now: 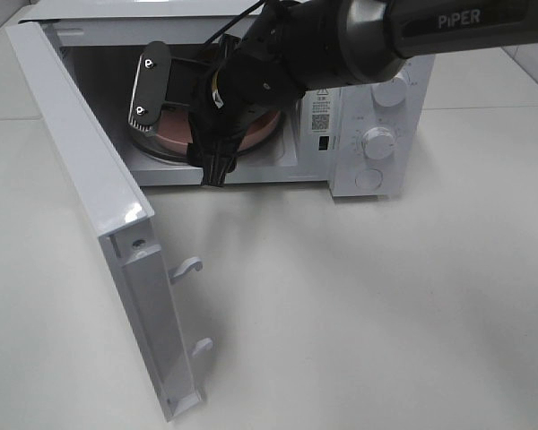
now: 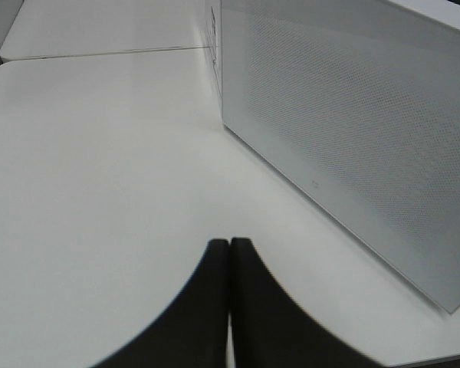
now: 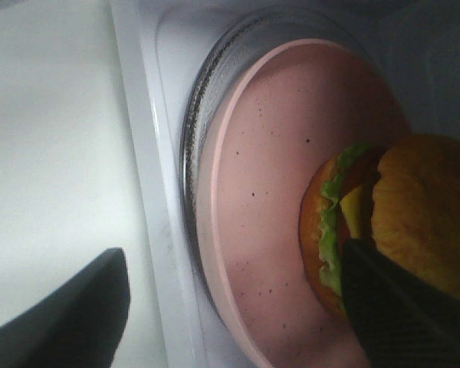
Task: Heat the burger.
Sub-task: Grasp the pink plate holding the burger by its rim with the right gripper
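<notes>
The burger (image 3: 402,222) lies on a pink speckled plate (image 3: 276,153), tipped so its bun, lettuce and cheese face sideways. The plate sits on the glass turntable (image 3: 195,138) inside the open microwave (image 1: 377,134). My right gripper (image 3: 230,307) is open at the plate's front rim. One finger (image 3: 69,307) is outside by the sill and the other (image 3: 402,307) overlaps the burger. In the exterior view my right arm (image 1: 251,81) hides the burger and only the plate's edge (image 1: 262,130) shows. My left gripper (image 2: 229,307) is shut and empty, low over the table.
The microwave door (image 1: 99,206) swings wide open to the left, with its latch hooks (image 1: 188,267) sticking out. The control knobs (image 1: 377,141) are on the right panel. The microwave's perforated side wall (image 2: 353,123) stands close beside my left gripper on the white table (image 2: 100,153).
</notes>
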Available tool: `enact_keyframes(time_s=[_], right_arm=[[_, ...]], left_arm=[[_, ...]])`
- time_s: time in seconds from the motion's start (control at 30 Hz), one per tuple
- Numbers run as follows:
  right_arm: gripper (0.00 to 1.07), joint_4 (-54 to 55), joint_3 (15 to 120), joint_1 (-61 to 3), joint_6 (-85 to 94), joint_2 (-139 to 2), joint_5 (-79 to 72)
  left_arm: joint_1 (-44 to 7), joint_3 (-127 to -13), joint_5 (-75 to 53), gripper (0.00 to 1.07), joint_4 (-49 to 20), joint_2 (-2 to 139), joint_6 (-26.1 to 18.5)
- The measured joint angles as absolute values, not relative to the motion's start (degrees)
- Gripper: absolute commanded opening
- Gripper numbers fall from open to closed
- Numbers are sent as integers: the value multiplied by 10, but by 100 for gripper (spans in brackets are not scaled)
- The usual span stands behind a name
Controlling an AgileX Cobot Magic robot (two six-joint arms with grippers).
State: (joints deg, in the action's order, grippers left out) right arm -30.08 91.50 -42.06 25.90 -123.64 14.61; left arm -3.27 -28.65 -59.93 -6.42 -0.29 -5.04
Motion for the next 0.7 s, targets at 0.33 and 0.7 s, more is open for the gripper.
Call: enact_keyframes(time_s=[0.33,0.7], right_arm=[[76,-308,916,-421,258,-1253,133],[76,-312,934,-419,258,-1301,133]], left_arm=[[-33,-286,-599,0,-64,-3,-50],[-33,-286,-599,0,-64,-3,-50]])
